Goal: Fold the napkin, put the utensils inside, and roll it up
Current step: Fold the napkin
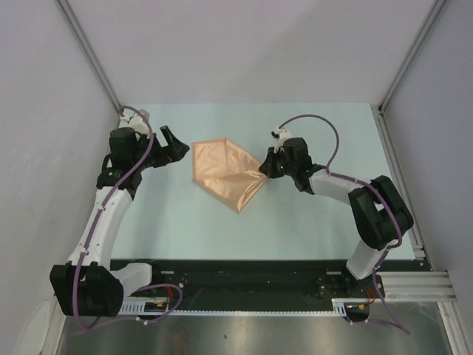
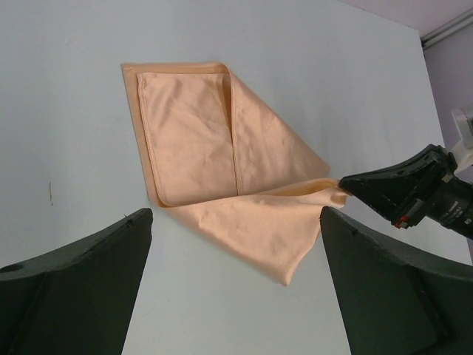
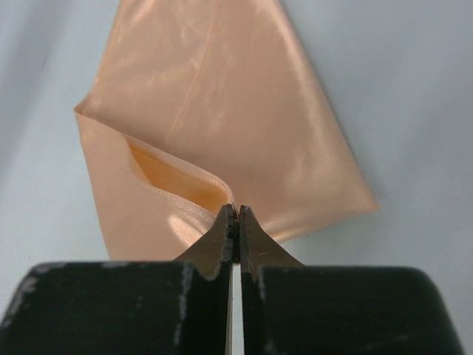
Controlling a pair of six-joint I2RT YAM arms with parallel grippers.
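The peach-orange napkin lies partly folded on the pale table, one layer doubled over the other. My right gripper is shut on the napkin's right corner and holds that corner pinched and drawn to a point. In the right wrist view the jaws meet tightly on the hem of the shiny napkin. My left gripper stands open just left of the cloth, touching nothing. Its view looks across the napkin to the right gripper at the far corner. The utensils are out of view.
Grey walls with slanted aluminium rails close in the left and right sides. A metal rail runs along the table's right edge. The black base strip crosses the near edge between the two arm bases.
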